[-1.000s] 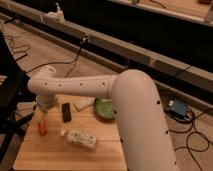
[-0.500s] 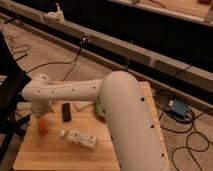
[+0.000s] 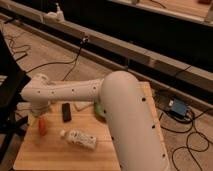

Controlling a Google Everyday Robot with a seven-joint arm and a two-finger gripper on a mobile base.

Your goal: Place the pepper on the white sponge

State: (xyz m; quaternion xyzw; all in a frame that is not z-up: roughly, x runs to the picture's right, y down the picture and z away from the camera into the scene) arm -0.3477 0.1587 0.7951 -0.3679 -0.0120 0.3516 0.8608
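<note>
Now gripper (image 3: 40, 114) at 12 o'clock of pepper (image 3: 42, 127); grip state cannot tell. Pepper likely light, smooth, slippery: pinch across middle. White sponge (image 3: 81, 106) at its 2 o'clock.

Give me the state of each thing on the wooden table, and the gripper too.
gripper: low over the table's left side, just above the pepper.
pepper: on the table, left of the black block, not on the white sponge.
white sponge: flat on the table, nothing on it.
black block: lying flat, apart from the pepper.
white bottle: lying on its side.
green bowl: mostly hidden behind the arm.
</note>
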